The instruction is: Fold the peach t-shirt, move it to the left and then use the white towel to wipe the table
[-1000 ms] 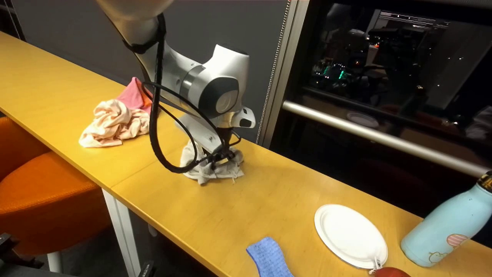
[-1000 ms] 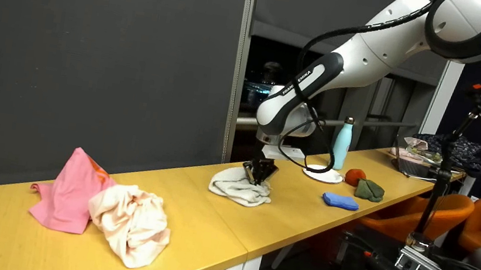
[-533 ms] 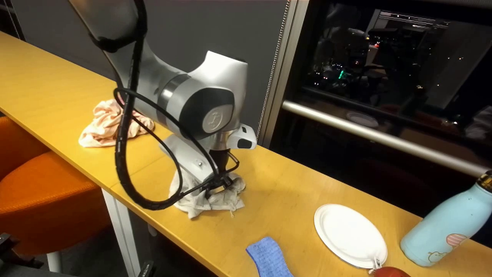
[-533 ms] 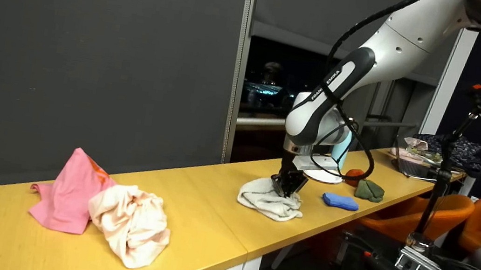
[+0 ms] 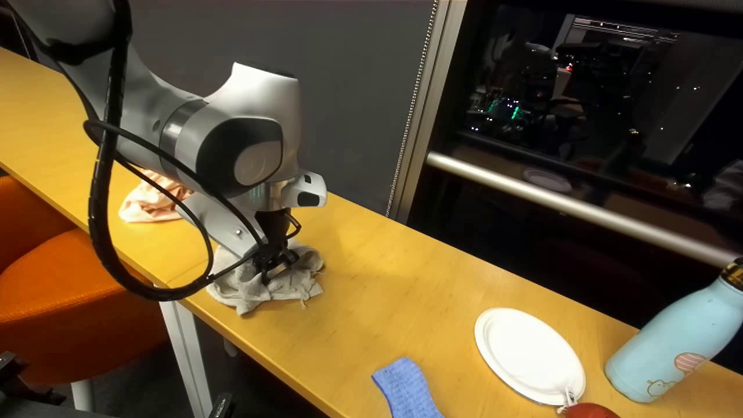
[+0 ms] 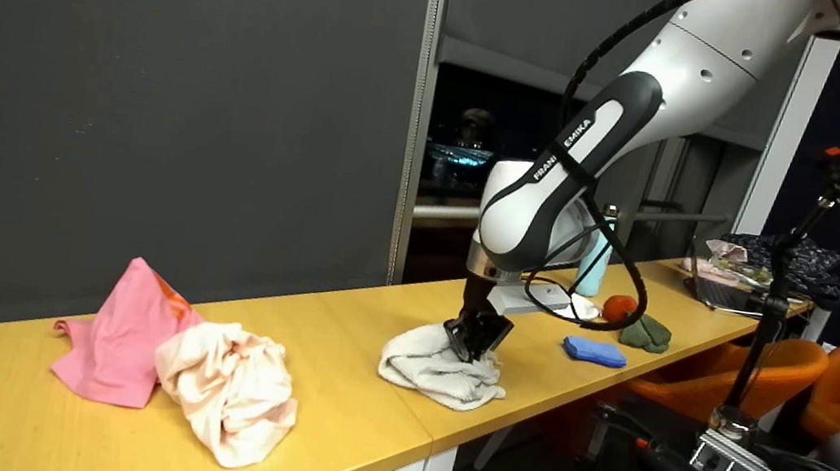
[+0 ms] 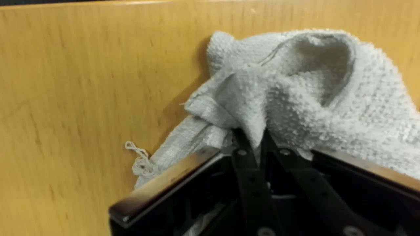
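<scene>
White towel shifted across table, pinched in gripper.

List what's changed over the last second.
The gripper slid the white towel toward the plate, then back, ending nearer the edge of the table by the orange chair. Grip kept, nothing released. Unmoved: peach t-shirt, pink cloth, blue cloth, plate.

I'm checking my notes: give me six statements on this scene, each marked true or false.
The tool grips the towel. True.
The towel lies on the plate. False: it lies on the table.
The shirt lies beside the pink cloth. True.
The shirt is folded flat. False: it is bunched in a heap.
The bottle stands upright on the table. True.
The bottle touches the towel. False: they are clearly apart.
</scene>
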Controlling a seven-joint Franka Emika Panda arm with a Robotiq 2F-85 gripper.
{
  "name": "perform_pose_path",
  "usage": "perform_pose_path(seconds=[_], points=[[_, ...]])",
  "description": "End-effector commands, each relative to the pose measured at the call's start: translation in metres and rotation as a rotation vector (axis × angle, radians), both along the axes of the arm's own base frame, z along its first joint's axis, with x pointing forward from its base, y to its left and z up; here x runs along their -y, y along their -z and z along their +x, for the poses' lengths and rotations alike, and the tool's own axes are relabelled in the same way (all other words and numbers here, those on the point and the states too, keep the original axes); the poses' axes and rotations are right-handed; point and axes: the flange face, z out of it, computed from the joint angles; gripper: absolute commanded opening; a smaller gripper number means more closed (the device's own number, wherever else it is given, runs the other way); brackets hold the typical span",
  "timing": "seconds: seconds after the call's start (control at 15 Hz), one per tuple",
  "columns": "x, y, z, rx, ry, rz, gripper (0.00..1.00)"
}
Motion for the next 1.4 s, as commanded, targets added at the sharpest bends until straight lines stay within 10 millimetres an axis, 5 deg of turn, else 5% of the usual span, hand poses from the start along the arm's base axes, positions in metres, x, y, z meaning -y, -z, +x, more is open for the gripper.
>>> perform_pose_path(seconds=[0.0, 0.13, 0.2, 0.47, 0.8, 1.07, 1.33], points=[[-0.012, 0.012, 0.02, 0.03, -0.007, -0.008, 0.03], [-0.015, 0.012, 0.024, 0.034, -0.014, -0.01, 0.03], [-0.016, 0.009, 0.024, 0.033, -0.014, -0.015, 0.28], [-0.023, -0.018, 0.014, 0.047, 0.003, -0.065, 0.58], [-0.024, -0.081, -0.006, 0.082, 0.043, -0.132, 0.95], [-0.008, -0.116, -0.027, 0.084, 0.072, -0.144, 1.0], [0.005, -0.124, -0.044, 0.077, 0.099, -0.103, 1.0]])
